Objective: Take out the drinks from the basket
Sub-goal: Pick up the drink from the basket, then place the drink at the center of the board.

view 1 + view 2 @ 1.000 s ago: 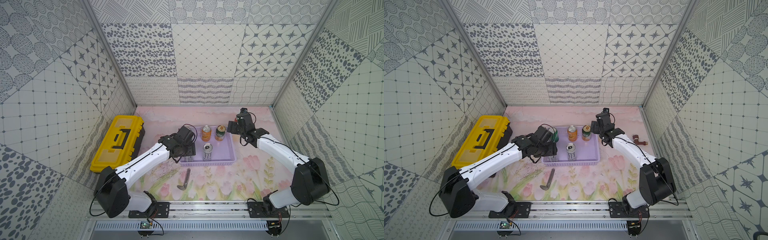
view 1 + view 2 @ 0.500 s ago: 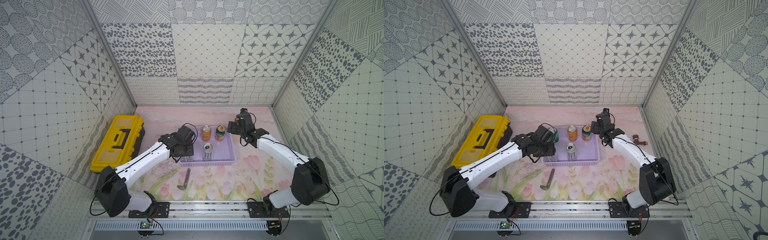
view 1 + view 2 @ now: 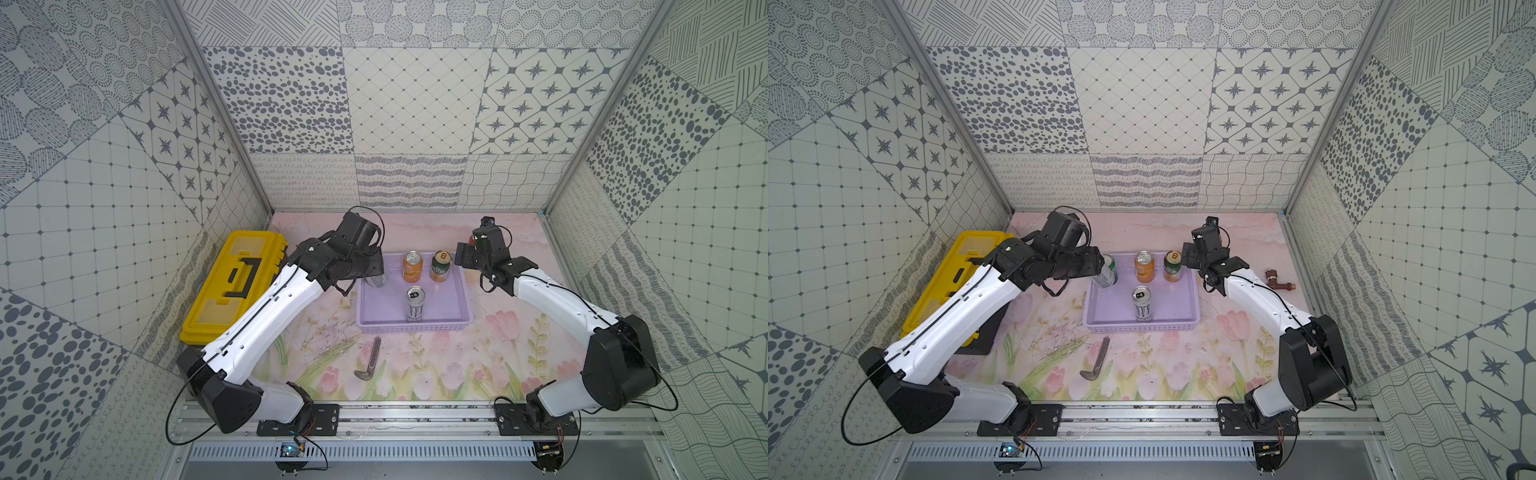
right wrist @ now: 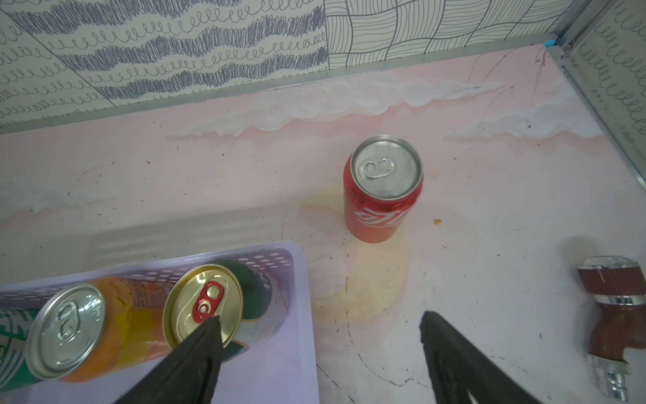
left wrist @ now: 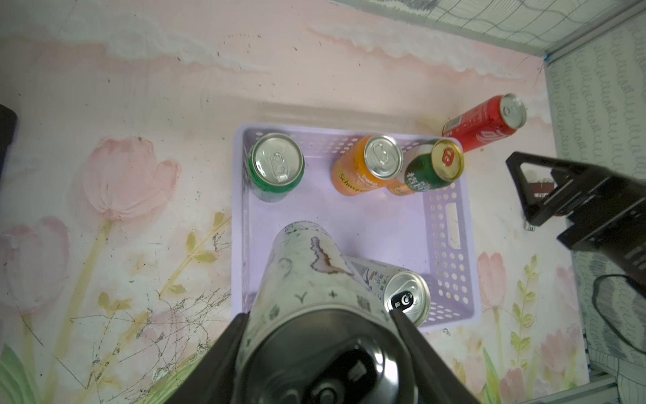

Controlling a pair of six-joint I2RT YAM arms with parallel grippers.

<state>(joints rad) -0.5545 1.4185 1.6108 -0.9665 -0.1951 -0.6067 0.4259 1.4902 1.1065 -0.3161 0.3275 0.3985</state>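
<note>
Mid-desk [image 3: 457, 365], lavender basket [image 3: 415, 328], long side running left to right. Inside along far wall, left to right: green can [image 5: 276, 168] in far left corner, orange can [image 3: 412, 267], gold-top can [image 3: 440, 266] by far right corner, all upright, the last two close together. Nearer, about mid-basket: loose silver can [image 3: 414, 304], upright, black markings on side.

Over left part of basket, just nearer than green can: held silver can [image 5: 307, 273], clamped close to top rim between left jaws, one black finger [image 5: 220, 353] on each flank. Base pointing down into basket; cannot tell whether touching basket floor. In both top views mostly hidden under left wrist.

Outside basket, on bare desk just beyond far right corner: red can [image 4: 382, 189], upright. Right jaws spread wide, nothing between, hovering above far right corner of basket, between gold-top can and red can. In right wrist view one fingertip [image 4: 209, 332] overlapping gold lid, other over bare desk.

Farther out: yellow toolbox [image 3: 232, 286] with black handle, against left wall; grey bent tool [image 3: 374, 355] lying on desk just near of basket; brown tap piece [image 3: 1279, 282] lying near right wall.
</note>
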